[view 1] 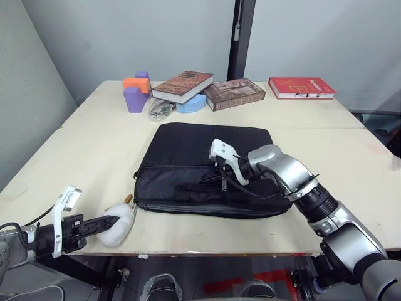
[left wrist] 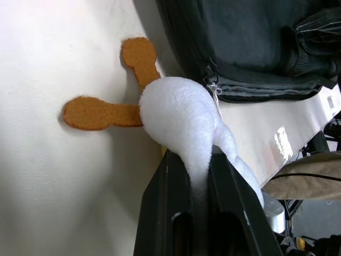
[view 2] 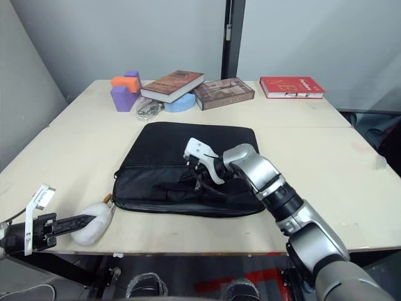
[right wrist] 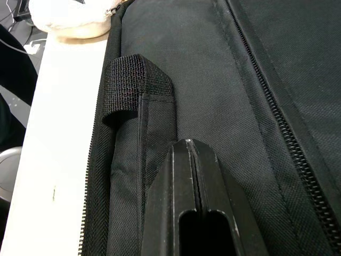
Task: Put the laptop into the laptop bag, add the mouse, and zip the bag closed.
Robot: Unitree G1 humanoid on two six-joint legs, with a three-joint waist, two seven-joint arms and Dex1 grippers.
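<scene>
1. The laptop bag (view 1: 210, 169) was seen lying flat near the front edge of the table (view 1: 81, 144), its long axis running left to right across the robot's front; the laptop was not made out, and whether it was inside the bag could not be told.
2. The right gripper (right wrist: 190, 160) was laid on the bag's top panel, its fingers pressed together with nothing between them, just beside a strap handle (right wrist: 136, 88).
3. The left gripper (left wrist: 198, 176) was clamped on a white plush toy (view 1: 118, 224) with orange feet, tied by a cord to the bag's zip pull, just beside the bag's front left corner.
4. The bag's zip (right wrist: 279, 125) was seen running round the bag's edge; the left arm was judged to be working it by the toy, the right holding the bag down.
</scene>
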